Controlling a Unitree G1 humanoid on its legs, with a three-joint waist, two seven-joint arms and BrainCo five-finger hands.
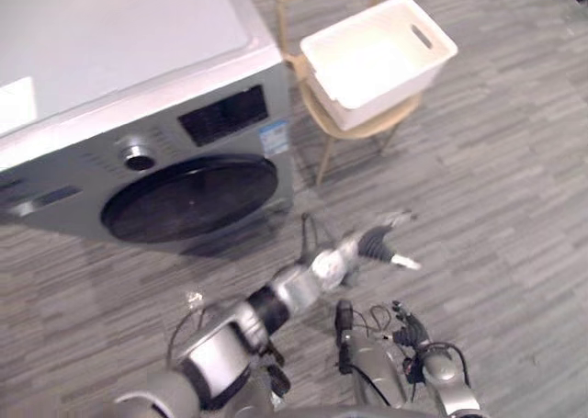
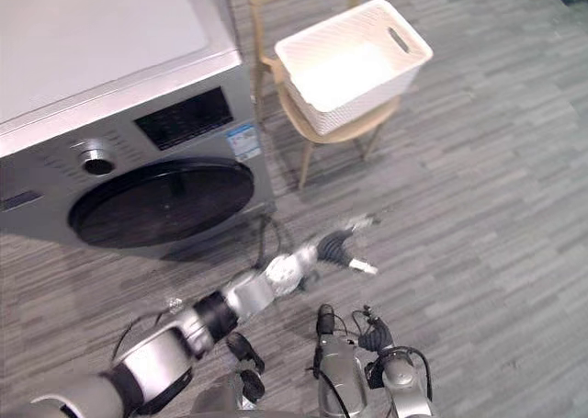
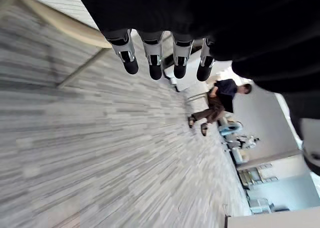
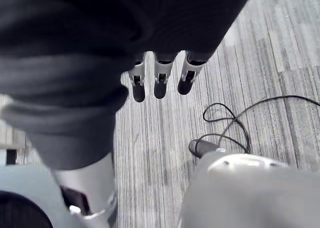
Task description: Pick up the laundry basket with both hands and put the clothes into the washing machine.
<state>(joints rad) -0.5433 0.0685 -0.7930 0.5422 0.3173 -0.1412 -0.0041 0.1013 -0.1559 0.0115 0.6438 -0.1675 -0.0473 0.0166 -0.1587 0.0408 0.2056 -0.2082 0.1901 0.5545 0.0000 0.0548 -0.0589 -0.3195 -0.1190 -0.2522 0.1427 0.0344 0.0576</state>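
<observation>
The laundry basket (image 1: 377, 60) sits on a chair (image 1: 356, 130) beside the washing machine (image 1: 138, 32). Left hand (image 1: 379, 244) and right hand (image 4: 160, 82) are empty, fingers (image 3: 155, 67) straight. I would grip opposite rims evenly, keeping it level.

Washing machine (image 1: 138, 96) runs off the left and far edges, so a good chunk of it is cut off. Its round door (image 1: 188, 197) is too dark to see through. The chair (image 1: 354, 131) is mostly buried under the laundry basket (image 1: 390, 101), and its back gets chopped by the far edge. The inside of the basket is one bright patch, so I can't tell what's in it. The left hand (image 1: 381, 245) is smeared in the head views. The right hand (image 1: 411, 331) is tiny down at the near edge. The far-off seated person (image 3: 217, 97) is small but can be made out.
</observation>
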